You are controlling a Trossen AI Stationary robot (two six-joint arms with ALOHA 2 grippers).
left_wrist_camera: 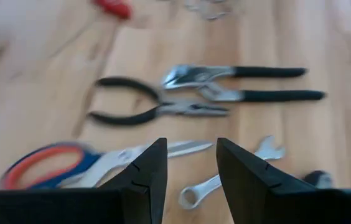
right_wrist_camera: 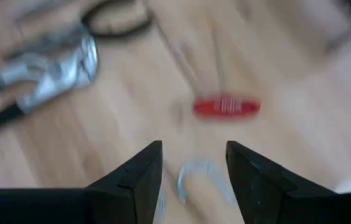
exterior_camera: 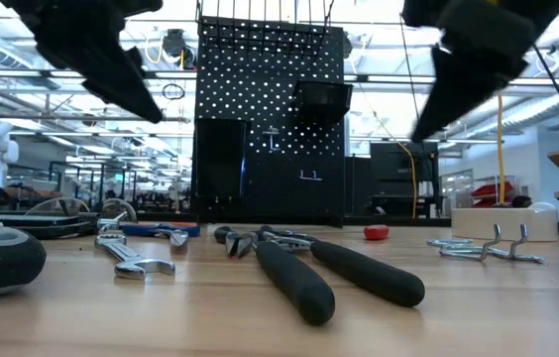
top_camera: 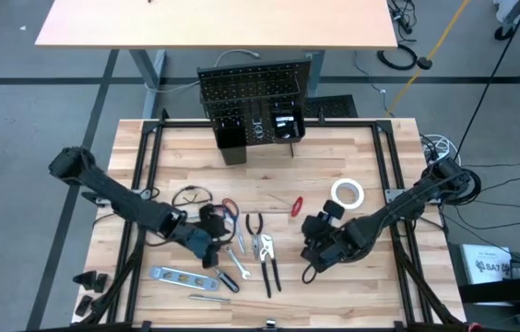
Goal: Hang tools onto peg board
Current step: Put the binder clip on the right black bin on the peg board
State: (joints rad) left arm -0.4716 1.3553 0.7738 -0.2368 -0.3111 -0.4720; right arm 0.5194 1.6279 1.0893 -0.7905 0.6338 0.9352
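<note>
The peg board (top_camera: pixel 253 97) stands upright at the table's far edge. The tools lie flat on the table's middle: safety glasses (top_camera: pixel 191 196), red-handled scissors (left_wrist_camera: pixel 45 167), long-nose pliers (left_wrist_camera: pixel 144 109), groove pliers (left_wrist_camera: pixel 238 73), a wrench (left_wrist_camera: pixel 203 190), a level (top_camera: pixel 182 277), a red screwdriver (right_wrist_camera: pixel 226 106) and a white tape roll (top_camera: pixel 347 194). My left gripper (left_wrist_camera: pixel 191 165) hovers open above the scissors' blades and the wrench. My right gripper (right_wrist_camera: pixel 194 167) hovers open above a small metal hook (right_wrist_camera: pixel 195 177), near the screwdriver. Neither has anything between its fingers.
Black bins (top_camera: pixel 232 138) hang on the peg board's front. Loose metal hooks (exterior_camera: pixel 488 248) lie right of the pliers. A black frame (top_camera: pixel 149 157) runs along the table's edges. Bare wood lies between the tools and the peg board.
</note>
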